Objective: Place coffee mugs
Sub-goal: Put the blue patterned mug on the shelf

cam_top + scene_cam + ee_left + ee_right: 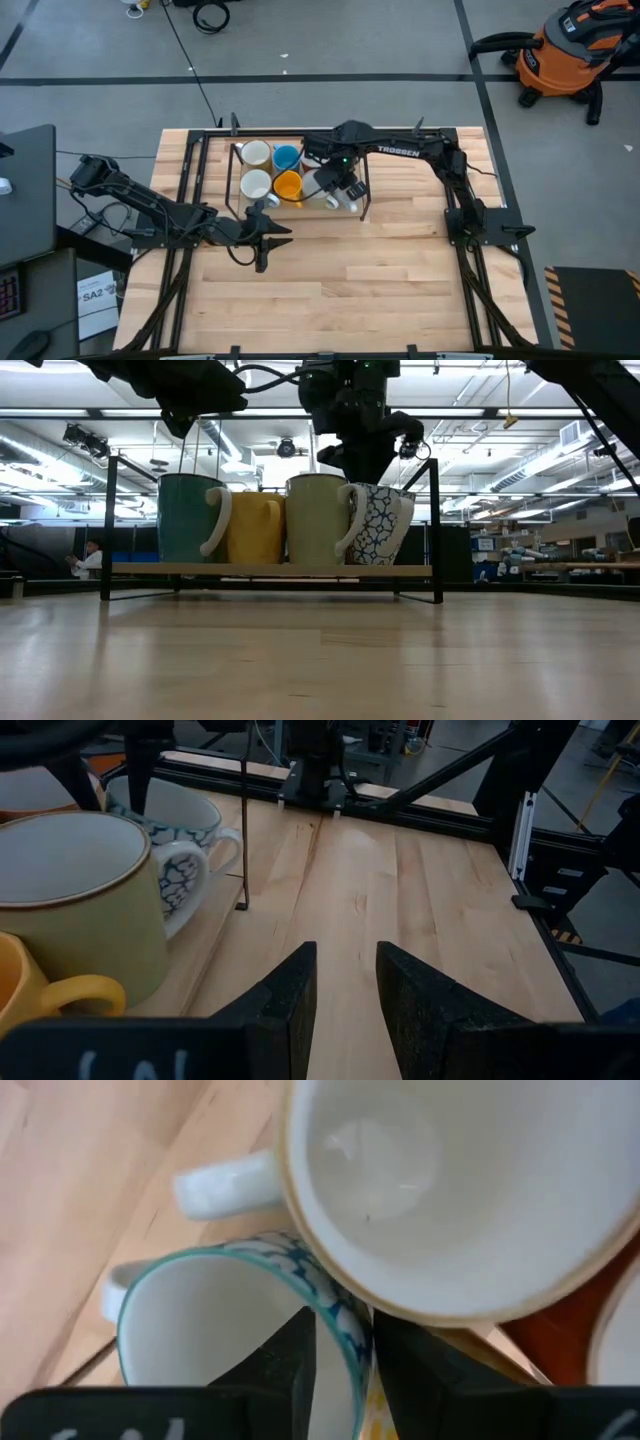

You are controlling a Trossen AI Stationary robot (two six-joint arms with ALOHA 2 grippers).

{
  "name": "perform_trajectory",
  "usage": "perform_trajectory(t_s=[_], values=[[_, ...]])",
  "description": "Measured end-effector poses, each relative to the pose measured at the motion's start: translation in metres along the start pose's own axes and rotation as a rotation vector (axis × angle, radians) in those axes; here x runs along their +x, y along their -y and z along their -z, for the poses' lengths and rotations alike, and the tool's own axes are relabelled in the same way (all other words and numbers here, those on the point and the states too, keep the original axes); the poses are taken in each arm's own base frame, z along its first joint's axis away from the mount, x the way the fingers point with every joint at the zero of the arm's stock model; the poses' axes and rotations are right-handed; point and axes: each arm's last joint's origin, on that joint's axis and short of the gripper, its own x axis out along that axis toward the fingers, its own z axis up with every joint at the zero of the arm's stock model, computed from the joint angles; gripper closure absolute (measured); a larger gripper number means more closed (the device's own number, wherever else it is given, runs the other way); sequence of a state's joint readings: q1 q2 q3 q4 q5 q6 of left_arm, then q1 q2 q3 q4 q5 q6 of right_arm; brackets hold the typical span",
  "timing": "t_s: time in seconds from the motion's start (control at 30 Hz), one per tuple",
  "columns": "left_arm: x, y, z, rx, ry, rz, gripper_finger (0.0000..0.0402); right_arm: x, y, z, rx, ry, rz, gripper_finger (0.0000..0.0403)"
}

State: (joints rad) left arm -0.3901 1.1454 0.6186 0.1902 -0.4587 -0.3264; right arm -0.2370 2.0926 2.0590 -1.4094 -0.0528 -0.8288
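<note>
Nearest, a pale plank table (320, 660), smooth and matt. Well above it, in front of the rack, the left end effector (345, 955): dark blunt fingers (290, 1000) apart, holding nothing, waiting. Next, a thin black wire rack (270, 570) with a light wooden shelf, carrying the mugs in a tight cluster, sides touching or nearly so. Along its front edge in the low view, a teal mug (185, 520), a yellow mug (255, 530), a cream mug (315, 520) and, at the end, a patterned mug (380, 525) in blue and white, tilted slightly against its neighbour. Down at that mug's rim, the right end effector (345, 1325), astride the thin wall; clamped or loose, cannot tell. Glazed ceramic throughout: hard, glossy, rounded, with looped handles. Probably moderately heavy for the size, stiff, slippery under hard pads and quick to chip against one another. Best taken across the rim wall, one pad inside and one outside, away from the handle, then lifted straight up. Farther back, a workshop under ceiling lights, with a seated person in the distance.
</note>
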Motion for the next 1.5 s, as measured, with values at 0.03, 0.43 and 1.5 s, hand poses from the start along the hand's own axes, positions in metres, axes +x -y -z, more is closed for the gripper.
perform_trajectory(t_s=[0.03, 0.43, 1.5], values=[[0.0000, 0.0000, 0.0000, 0.000, 0.000, 0.000, 0.0290, 0.0001, -0.0007, -0.0007, -0.002, 0.000, -0.001, 0.0296], [0.0000, 0.0000, 0.0000, 0.000, 0.000, 0.000, 0.0290, 0.0000, 0.0006, 0.0004, -0.007, -0.038, 0.037, 0.0328], [0.0000, 0.0000, 0.0000, 0.000, 0.000, 0.000, 0.0290, 0.0001, 0.0020, -0.0004, -0.062, -0.014, 0.035, 0.0347]])
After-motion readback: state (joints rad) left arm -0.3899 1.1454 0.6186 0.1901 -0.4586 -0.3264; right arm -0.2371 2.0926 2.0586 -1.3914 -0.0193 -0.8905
